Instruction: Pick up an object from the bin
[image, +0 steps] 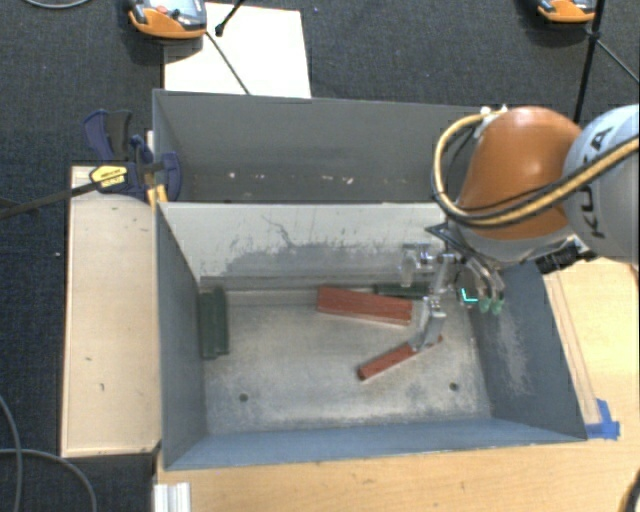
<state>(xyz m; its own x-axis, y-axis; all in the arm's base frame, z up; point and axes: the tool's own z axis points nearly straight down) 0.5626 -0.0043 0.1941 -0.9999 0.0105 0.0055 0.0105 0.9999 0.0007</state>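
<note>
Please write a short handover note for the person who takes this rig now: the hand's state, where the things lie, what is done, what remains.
Hand: low in the right half of the bin, at the upper right end of a thin reddish-brown bar lying slantwise on the floor; open or shut is not clear.
Other things: a larger reddish-brown block just behind the bar, a dark green block by the left wall.
Done: nothing is lifted.
Left: grip one thing and raise it out.
</note>
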